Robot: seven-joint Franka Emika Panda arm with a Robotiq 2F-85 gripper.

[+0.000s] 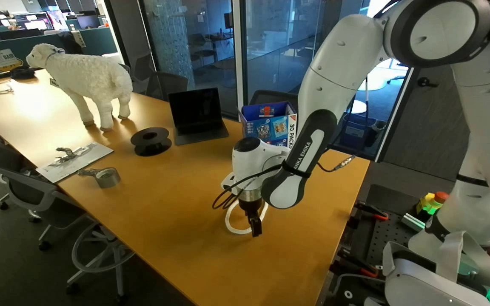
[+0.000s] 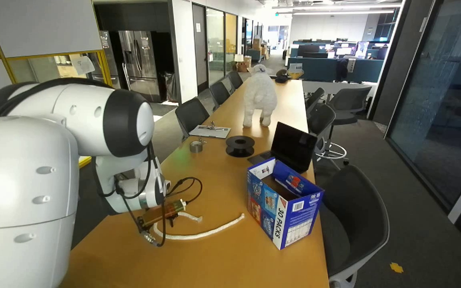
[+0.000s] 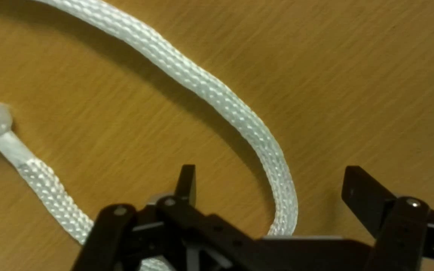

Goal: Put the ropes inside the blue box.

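Note:
A white braided rope lies on the table in an open curve. It shows in both exterior views and in the wrist view; one knotted end is at the left there. My gripper points down over the curve. In the wrist view the gripper is open, with the rope passing between its spread fingers and touching neither fingertip visibly. The blue box stands upright with its top open, apart from the rope; it shows only in the exterior views. Its floor is hidden. I see only one rope.
A black laptop stands beside the box. A black spool, a tape roll, a clipboard and a white toy sheep are farther along the table. A loose cable hangs from the wrist.

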